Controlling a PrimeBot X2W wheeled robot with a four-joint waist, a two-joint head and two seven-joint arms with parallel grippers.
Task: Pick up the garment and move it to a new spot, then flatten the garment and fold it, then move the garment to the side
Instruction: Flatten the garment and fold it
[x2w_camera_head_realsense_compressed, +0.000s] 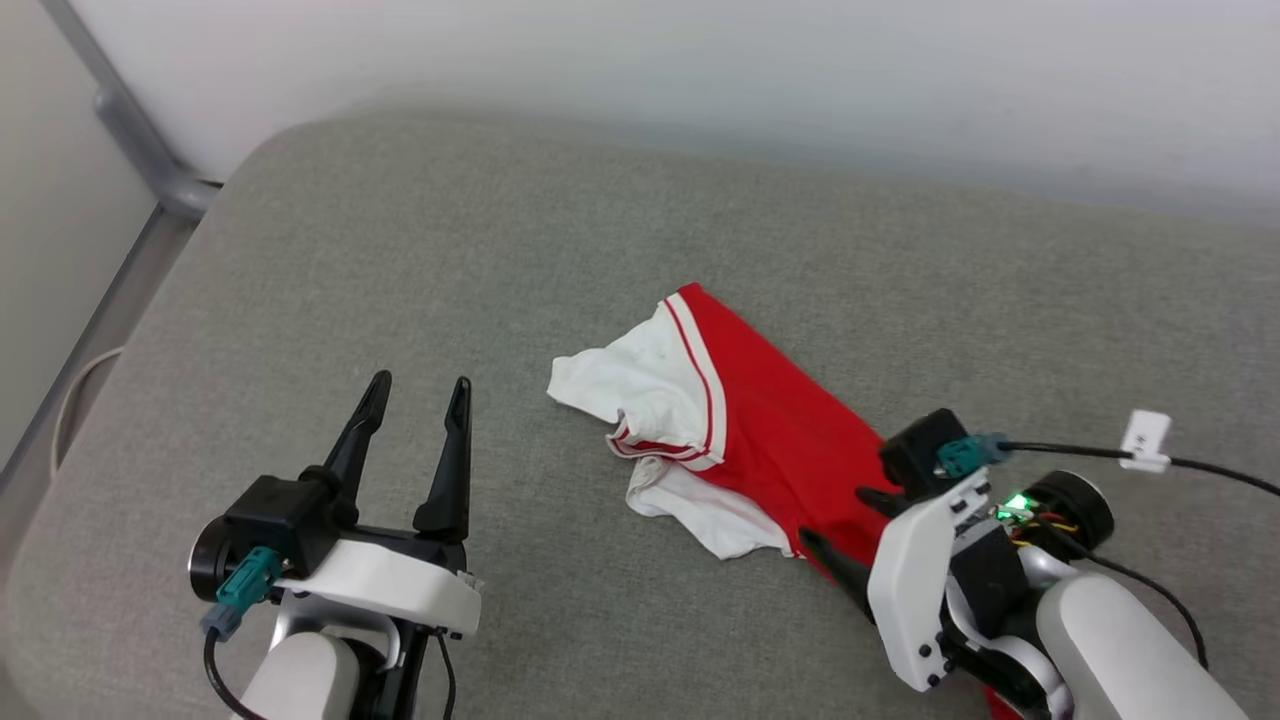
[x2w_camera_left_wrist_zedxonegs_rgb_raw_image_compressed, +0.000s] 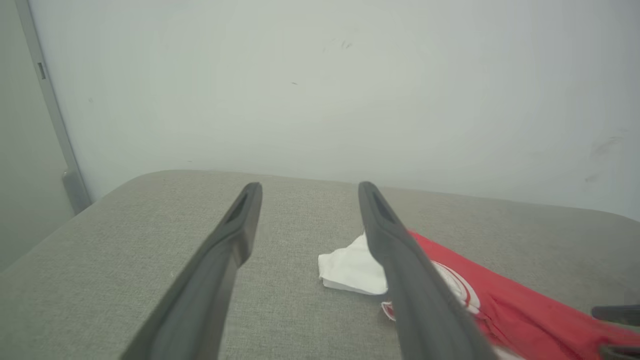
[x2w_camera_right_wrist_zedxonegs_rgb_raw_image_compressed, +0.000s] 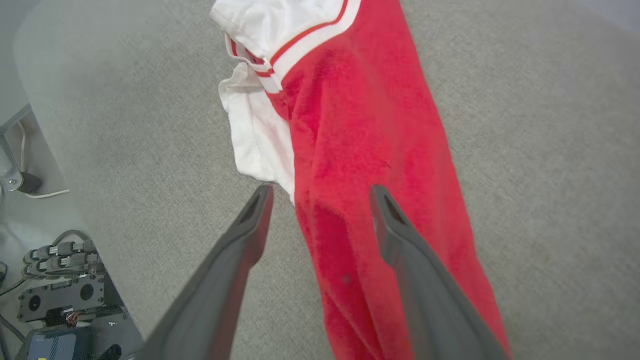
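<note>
1. Head view: the garment (x2w_camera_head_realsense_compressed: 770, 440) is lying bunched on the cushion (x2w_camera_head_realsense_compressed: 400, 250).
2. The right gripper (x2w_camera_head_realsense_compressed: 835, 520), fingers apart, is hanging over its red body, probably lining up a grab.
3. The left gripper (x2w_camera_head_realsense_compressed: 420, 395) is hovering aside, spread.

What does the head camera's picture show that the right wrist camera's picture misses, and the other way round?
Head view adds: the left gripper, open over the bare grey cushion, plus a white tag on a cable and a green light at the right wrist.
Right wrist view adds: a dark electronics box down past the cushion's edge.
Both share: the garment, bunched with its white sleeves at the far end, and the right gripper, open with red cloth between its fingers.
</note>
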